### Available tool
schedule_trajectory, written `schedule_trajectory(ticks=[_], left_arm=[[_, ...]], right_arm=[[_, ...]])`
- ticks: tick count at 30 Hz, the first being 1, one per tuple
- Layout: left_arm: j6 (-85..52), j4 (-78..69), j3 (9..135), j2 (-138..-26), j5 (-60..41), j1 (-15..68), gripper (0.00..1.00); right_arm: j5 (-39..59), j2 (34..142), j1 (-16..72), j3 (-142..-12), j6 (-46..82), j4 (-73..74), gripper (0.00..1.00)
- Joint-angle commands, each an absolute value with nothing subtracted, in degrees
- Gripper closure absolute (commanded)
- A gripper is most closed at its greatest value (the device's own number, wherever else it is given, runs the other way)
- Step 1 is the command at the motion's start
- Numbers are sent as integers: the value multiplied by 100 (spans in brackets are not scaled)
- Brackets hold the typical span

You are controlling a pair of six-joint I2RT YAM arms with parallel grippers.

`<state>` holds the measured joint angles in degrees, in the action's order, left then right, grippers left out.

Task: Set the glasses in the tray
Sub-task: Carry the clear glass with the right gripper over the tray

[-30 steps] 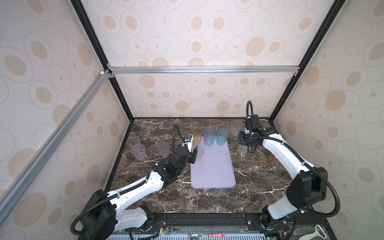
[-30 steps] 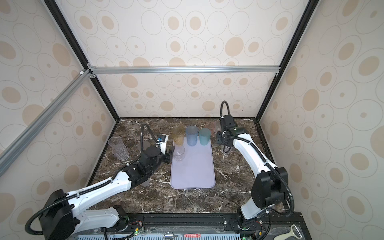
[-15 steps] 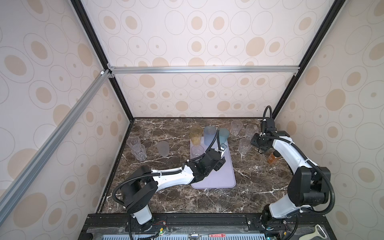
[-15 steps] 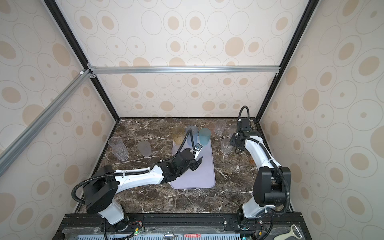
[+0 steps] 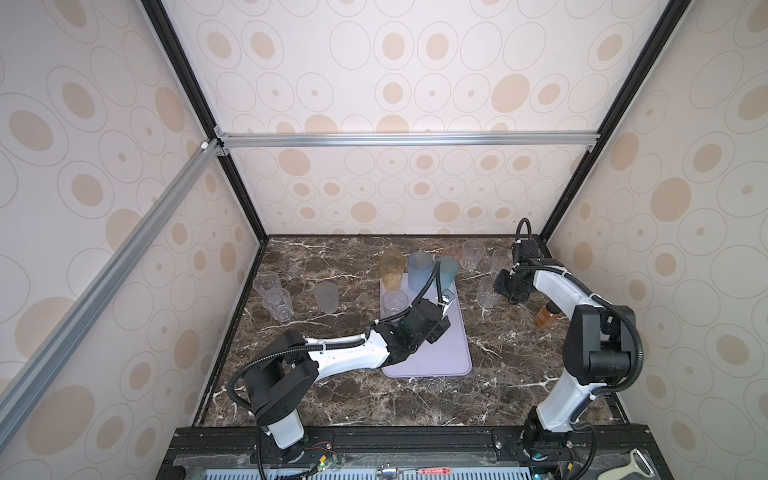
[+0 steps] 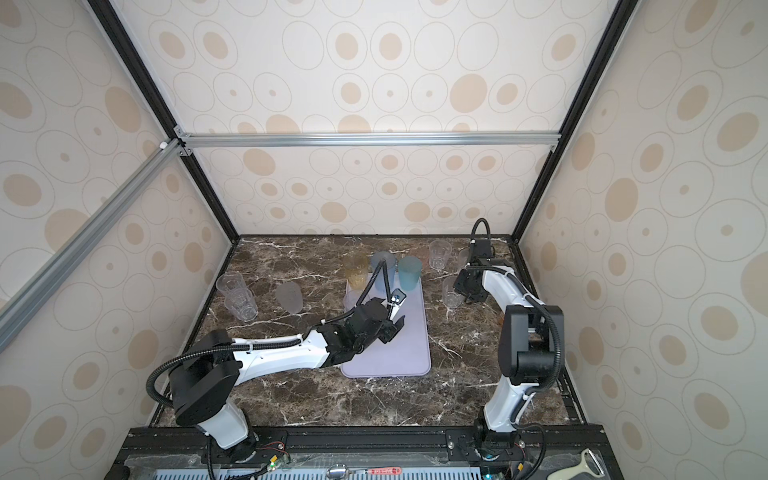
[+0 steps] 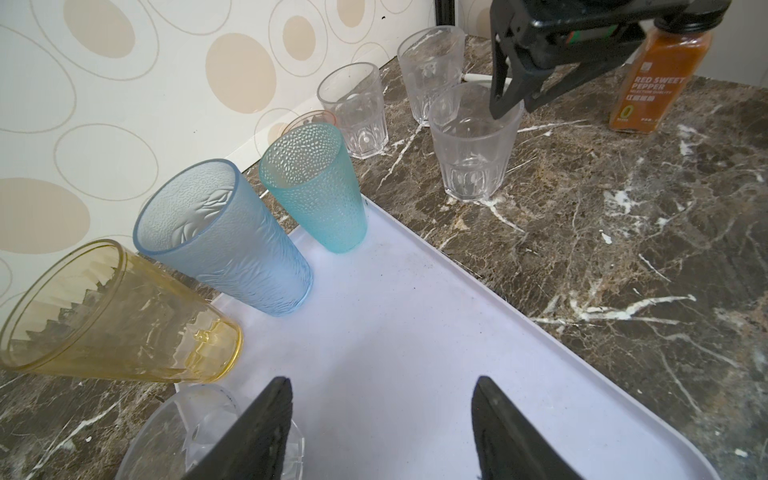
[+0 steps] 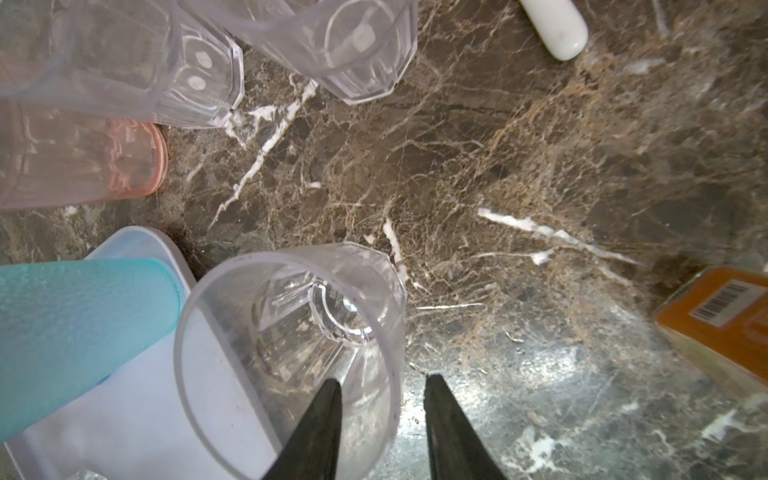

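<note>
Straddling rim of clear glass [image 8: 291,316] on marble [image 8: 498,166] just beside tray [image 8: 137,415] with right gripper [image 8: 383,378] parted, so squeeze wall squarely, lift clear of teal glass [image 8: 75,316], dodging spread, empty left gripper [image 7: 382,379] over tray.

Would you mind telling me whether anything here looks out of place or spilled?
One item does not belong: a spice bottle with orange powder stands on the table right of the tray, near the clear glasses. A small white object lies by the back glasses; I cannot identify it. Nothing looks spilled or tipped.
</note>
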<state>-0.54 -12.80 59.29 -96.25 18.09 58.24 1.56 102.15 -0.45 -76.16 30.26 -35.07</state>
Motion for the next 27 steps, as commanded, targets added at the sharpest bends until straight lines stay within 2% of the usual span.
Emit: schedule_trajectory(ticks=[1, 7, 12, 19, 27], left_arm=[[147, -1281, 5995, -9625, 1906, 5845, 32], [227, -1334, 5933, -9521, 2045, 5845, 31], [272, -1294, 5933, -9386, 2265, 5837, 31], [263, -1370, 5626, -8767, 2807, 5628, 29], [-256, -1336, 4939, -7770, 2778, 4609, 28]], right_arm=[[211, 10375, -79, -7739, 3038, -3516, 70], [146, 10304, -79, -7709, 2937, -3580, 85], [64, 10019, -49, -7639, 2808, -3781, 92], [-393, 9274, 325, -7651, 2392, -4515, 95], [-899, 8923, 1405, -7820, 2181, -5393, 96]])
